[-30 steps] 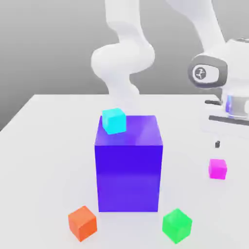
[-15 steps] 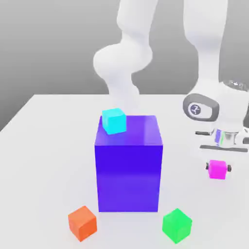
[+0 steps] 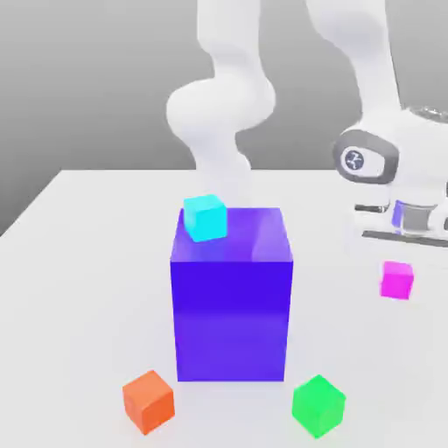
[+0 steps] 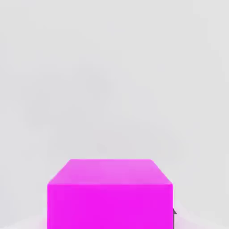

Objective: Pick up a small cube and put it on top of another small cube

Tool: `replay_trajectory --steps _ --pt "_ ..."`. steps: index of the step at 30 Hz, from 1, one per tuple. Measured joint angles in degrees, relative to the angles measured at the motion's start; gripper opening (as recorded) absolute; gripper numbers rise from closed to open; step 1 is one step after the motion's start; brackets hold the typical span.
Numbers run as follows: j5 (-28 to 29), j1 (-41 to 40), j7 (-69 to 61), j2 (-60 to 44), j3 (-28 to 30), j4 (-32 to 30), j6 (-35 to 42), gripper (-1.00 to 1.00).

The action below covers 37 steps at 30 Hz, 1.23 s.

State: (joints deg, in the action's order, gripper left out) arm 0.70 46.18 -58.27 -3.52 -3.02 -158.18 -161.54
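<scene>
White table (image 3: pixel 79 262) under a grey backdrop. Big blue-purple block (image 3: pixel 232 306) is the landmark: cyan cube (image 3: pixel 206 217) on its top, likely the stacking target. To the block's right the gripper (image 3: pixel 398 267) is clamped on the small magenta cube (image 3: pixel 396 279), which appears lifted clear for carrying.

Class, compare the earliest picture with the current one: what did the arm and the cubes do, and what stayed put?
The tool came down over the small magenta cube, shut on it and lifted it off the white table. The cyan cube on the big blue-purple block, the orange cube and the green cube stayed put.
</scene>
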Motion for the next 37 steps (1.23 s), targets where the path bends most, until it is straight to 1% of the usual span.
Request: replay_trajectory --steps 28,30,33,34,37 --pt "-3.2 -15.1 70.5 -1.7 16.5 13.2 11.6 -1.00" --pt "-4.6 -15.5 71.9 -4.1 16.6 13.8 9.9 -1.00" --pt "-7.8 -16.6 70.3 -9.9 15.0 14.3 4.8 -1.00" --pt "-8.7 -17.1 69.7 -11.4 14.4 14.4 3.4 1.00" --pt "-8.7 -17.1 69.7 -11.4 14.4 14.4 3.4 1.00"
